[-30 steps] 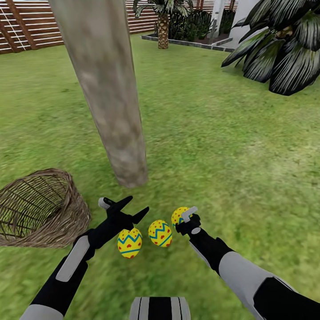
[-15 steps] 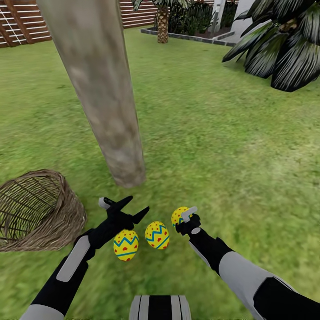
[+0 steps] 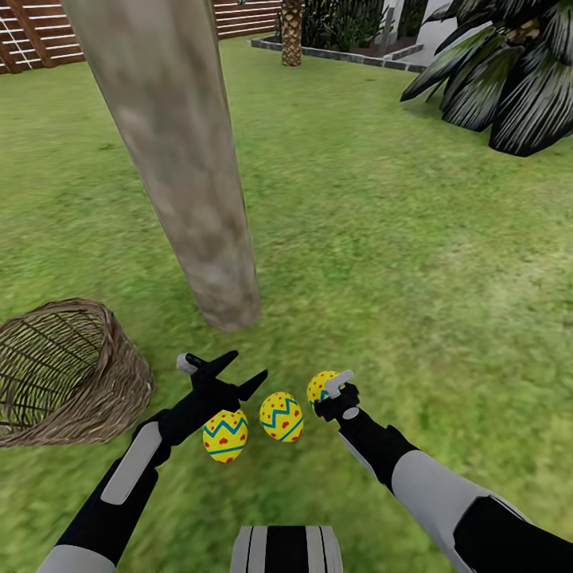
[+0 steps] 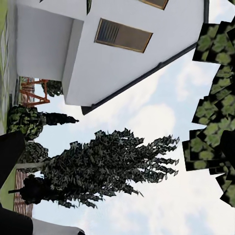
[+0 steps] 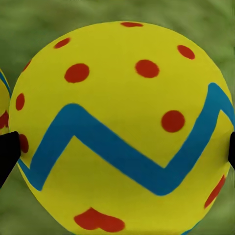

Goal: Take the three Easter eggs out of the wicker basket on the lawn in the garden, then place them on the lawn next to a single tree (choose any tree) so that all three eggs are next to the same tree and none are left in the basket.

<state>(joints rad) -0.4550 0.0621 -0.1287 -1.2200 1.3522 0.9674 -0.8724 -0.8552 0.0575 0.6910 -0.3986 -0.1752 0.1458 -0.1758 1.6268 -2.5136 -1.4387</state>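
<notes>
Head view, from my left: the wicker basket (image 3: 68, 374) stands upright on the lawn (image 3: 382, 239), its open mouth facing up, and I see no egg through its weave. Just right of it my left tool (image 3: 227, 374) hangs above the grass with its two dark fingers spread wide and nothing between them. Beyond that tool the tree (image 3: 187, 175) rises as a pale, mottled trunk, its foot planted in the grass near the eggs. Below the left tool lies the first egg (image 3: 224, 435), yellow with a blue zigzag and red marks, resting on the lawn; the second egg (image 3: 281, 416) sits just beside it to the right. Further right, the third egg (image 3: 321, 387) sits at the tip of my right tool (image 3: 333, 389), whose fingers stand on either side of it, though from here I cannot tell whether it touches the grass. A broad, dark striped plant (image 3: 509, 76) spreads at the far right, well apart from everything else, and a slatted fence (image 3: 32, 36) runs along the back. Left wrist view looks up at a white house (image 4: 122, 44), a dark conical tree (image 4: 98, 169) and sky. Right wrist view has that third egg (image 5: 120, 129) close up, with my dark fingertips (image 5: 7, 154) touching its two flanks, pinching it, and blurred grass behind.
</notes>
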